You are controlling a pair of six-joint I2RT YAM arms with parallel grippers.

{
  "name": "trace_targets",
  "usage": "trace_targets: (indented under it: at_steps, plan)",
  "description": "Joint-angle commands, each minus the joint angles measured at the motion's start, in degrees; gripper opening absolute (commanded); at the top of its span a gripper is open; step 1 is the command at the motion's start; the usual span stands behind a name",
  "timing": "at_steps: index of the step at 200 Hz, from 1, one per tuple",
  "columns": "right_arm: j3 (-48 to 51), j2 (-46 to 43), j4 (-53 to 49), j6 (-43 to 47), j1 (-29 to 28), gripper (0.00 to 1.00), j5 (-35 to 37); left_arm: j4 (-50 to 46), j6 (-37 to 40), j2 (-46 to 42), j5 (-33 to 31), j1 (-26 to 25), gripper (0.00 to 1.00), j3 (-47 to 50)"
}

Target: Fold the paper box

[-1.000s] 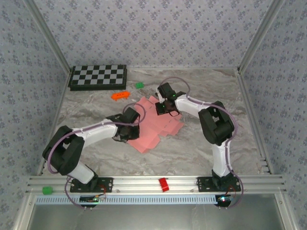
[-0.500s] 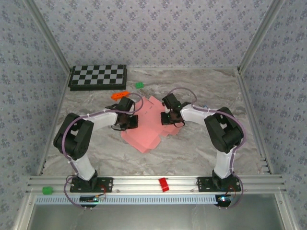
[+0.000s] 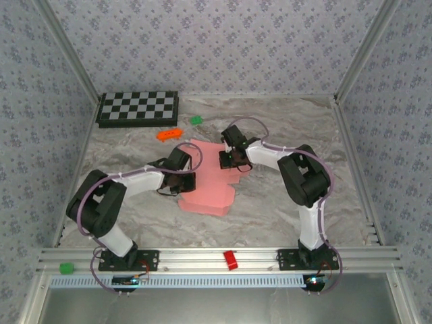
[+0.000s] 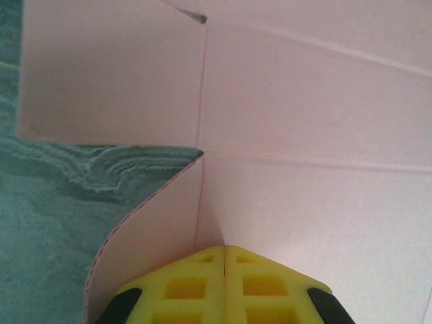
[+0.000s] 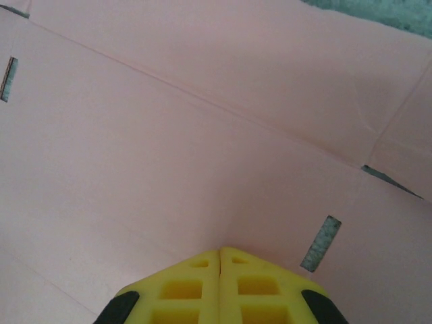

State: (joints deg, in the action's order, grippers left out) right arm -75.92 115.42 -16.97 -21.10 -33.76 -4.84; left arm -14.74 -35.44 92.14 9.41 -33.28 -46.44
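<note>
The marble counter (image 3: 283, 202) carries the paper box (image 3: 209, 192), a flat pink sheet lying mid-counter between both arms, with a checkerboard (image 3: 138, 108) at the far left corner. The overhead view shows the sheet's outline. The left wrist view shows a side flap (image 4: 152, 236) curling up beside the left pincer (image 4: 224, 251), whose yellow fingers meet, gripping nothing. The right pincer (image 5: 221, 253), likewise closed and empty, presses its tips on the card near a narrow cut slot (image 5: 320, 243).
</note>
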Motion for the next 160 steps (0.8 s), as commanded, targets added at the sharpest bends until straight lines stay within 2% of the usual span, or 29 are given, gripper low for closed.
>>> trace_targets:
  at_steps: [1, 14, 26, 40, 78, 160]
  plan:
    - [-0.38, 2.1, -3.33, 1.51, 0.15, 0.0, 1.62, -6.43, 0.56, -2.08, -2.33, 0.33, 0.05, -2.77]
    - [-0.43, 2.02, -3.53, 1.93, 0.18, 0.0, 1.89, -7.49, 2.13, -2.24, -2.46, 1.16, 0.1, -5.99]
    - [-0.42, 1.92, -3.76, 2.13, 0.16, 0.0, 1.94, -8.18, 3.47, -1.76, -2.47, 2.19, 0.24, -9.02]
    - [-0.39, 1.83, -3.85, 2.46, 0.12, 0.0, 1.96, -8.84, 4.93, -0.24, -2.49, 3.64, 0.35, -12.86]
    - [-0.34, 1.56, -3.92, 2.81, 0.08, 0.0, 1.98, -11.0, 8.63, 5.51, -3.24, 6.68, 0.47, -23.22]
    - [-0.94, 1.57, -4.12, 3.47, 0.11, 0.0, 1.85, -14.74, 15.82, 23.61, -2.46, 10.39, 0.5, -42.67]
